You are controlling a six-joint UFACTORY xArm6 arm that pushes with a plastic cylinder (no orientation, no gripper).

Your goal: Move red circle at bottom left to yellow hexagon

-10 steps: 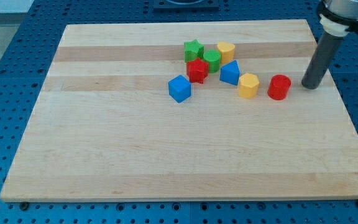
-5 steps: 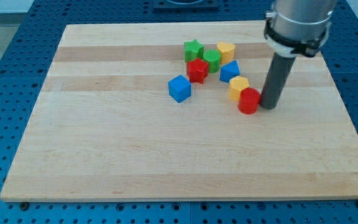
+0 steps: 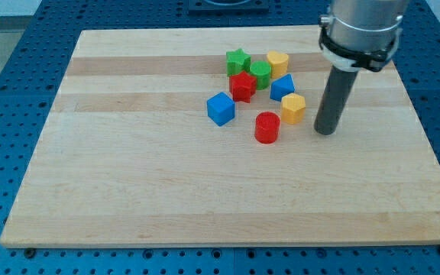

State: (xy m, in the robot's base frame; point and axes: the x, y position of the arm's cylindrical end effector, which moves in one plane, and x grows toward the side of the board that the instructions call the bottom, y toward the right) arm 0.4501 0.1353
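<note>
Pale wooden board (image 3: 128,191) on blue pegboard: red circle block (image 3: 266,127) sits just below-left of yellow hexagon block (image 3: 293,108), near but seemingly not touching, so task looks nearly done; my tip (image 3: 325,131), right of the hexagon, has no claw.

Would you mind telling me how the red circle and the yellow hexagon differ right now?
The red circle is round and red; the yellow hexagon is faceted and yellow. The circle sits apart, nearer the view's bottom; the hexagon sits by the blue block. The hexagon is closer to my tip. Both rest flat on the board, similar in size.
</note>
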